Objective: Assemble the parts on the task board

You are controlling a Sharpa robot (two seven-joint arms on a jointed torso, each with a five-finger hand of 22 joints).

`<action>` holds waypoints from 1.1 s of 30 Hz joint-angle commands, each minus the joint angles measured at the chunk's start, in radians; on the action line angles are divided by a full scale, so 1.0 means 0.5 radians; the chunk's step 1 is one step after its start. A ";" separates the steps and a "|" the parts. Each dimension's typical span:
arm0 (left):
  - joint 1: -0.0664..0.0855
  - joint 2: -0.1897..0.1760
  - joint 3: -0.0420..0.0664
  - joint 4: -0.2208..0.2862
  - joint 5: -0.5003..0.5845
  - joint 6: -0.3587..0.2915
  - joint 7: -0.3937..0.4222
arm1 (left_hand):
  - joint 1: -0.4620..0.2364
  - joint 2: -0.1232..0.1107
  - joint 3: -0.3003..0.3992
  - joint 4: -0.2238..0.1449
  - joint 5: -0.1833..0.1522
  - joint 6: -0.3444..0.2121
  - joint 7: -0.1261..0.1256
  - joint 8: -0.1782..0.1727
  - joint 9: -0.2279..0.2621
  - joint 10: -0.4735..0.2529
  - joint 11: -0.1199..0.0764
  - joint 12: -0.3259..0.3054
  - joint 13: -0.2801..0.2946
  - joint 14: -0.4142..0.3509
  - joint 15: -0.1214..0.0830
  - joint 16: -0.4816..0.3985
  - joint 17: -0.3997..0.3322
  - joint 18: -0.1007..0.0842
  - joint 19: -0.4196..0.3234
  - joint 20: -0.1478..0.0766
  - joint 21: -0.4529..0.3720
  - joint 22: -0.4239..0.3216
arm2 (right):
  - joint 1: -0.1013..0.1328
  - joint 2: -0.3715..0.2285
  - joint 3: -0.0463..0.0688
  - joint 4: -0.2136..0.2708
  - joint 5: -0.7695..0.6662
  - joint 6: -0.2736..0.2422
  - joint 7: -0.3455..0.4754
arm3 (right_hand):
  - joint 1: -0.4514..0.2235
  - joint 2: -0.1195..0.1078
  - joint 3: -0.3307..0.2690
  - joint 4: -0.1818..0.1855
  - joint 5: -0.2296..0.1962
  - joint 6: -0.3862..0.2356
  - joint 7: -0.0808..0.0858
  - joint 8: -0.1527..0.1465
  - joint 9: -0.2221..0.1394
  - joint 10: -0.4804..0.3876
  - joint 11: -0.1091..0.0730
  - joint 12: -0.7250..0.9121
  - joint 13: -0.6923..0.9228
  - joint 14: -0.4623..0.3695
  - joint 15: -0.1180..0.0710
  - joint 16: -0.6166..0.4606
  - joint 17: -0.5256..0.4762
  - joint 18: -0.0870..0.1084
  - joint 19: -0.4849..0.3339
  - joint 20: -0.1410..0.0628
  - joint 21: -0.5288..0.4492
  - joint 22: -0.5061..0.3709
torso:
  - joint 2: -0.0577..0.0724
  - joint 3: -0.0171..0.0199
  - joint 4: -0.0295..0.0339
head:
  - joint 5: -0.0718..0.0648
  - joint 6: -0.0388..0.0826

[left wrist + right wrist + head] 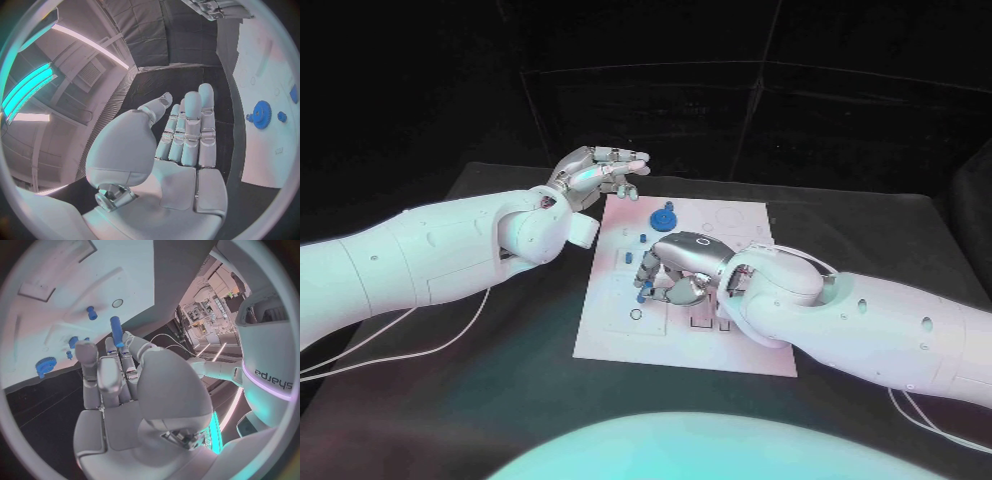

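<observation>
Right robot hand (pixel 678 268) pinches a slim blue plastic peg (pixel 117 330) over the white flat task board (pixel 747 225), probably lining it up. Left robot hand (pixel 600 172) waits open at 11 o'clock, clear of the blue toothed gear (pixel 664 218).

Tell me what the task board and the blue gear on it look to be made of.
Task board: looks like matte white plastic or painted sheet, flat and glare-free, with shallow outlines and recesses; which one is unclear. Blue gear: apparently moulded or printed plastic, solid uniform blue, toothed rim, dull sheen.
</observation>
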 commanded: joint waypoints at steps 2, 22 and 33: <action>0.003 0.006 0.002 0.003 0.006 0.024 0.010 | 0.007 0.015 -0.011 -0.004 -0.001 -0.009 -0.002 -0.008 -0.002 -0.012 -0.005 -0.009 -0.002 -0.015 -0.004 -0.011 -0.003 0.025 0.004 0.014 -0.013 -0.002 | -0.010 0.030 -0.002 -0.036 -0.055 0.059 0.042 | 0.008 0.002 0.026 -0.012 0.012 -0.006 0.010 -0.015 -0.004 0.070 -0.053 -0.002 0.004 0.033 -0.010 0.006 -0.007 -0.022 -0.009 0.006 0.008 -0.003 | 0.001 0.0018 -0.001 | 0.015 -0.006; 0.003 0.024 0.002 -0.009 0.006 0.030 0.008 | 0.007 0.015 -0.011 -0.004 -0.001 -0.009 -0.002 -0.008 -0.002 -0.012 -0.005 -0.009 -0.002 -0.015 -0.004 -0.011 -0.003 0.025 0.004 0.014 -0.013 -0.002 | -0.031 0.094 -0.037 -0.084 -0.076 0.169 0.064 | 0.007 0.003 0.031 -0.014 0.015 -0.006 0.011 -0.016 -0.004 0.070 -0.052 -0.004 0.004 0.033 -0.009 0.009 -0.003 -0.022 -0.009 0.007 0.011 0.001 | 0.000 0.0012 -0.001 | 0.023 -0.020; 0.003 0.024 0.002 -0.010 0.006 0.032 0.007 | 0.007 0.015 -0.011 -0.004 -0.001 -0.009 -0.002 -0.008 -0.002 -0.012 -0.005 -0.009 -0.002 -0.015 -0.004 -0.011 -0.003 0.025 0.004 0.014 -0.013 -0.002 | -0.034 0.121 -0.039 -0.118 -0.118 0.134 0.015 | 0.006 0.003 0.032 -0.015 0.016 -0.007 0.012 -0.016 -0.004 0.070 -0.052 -0.005 0.004 0.034 -0.008 0.011 0.000 -0.022 -0.010 0.007 0.012 0.002 | 0.002 0.0020 -0.001 | 0.023 -0.021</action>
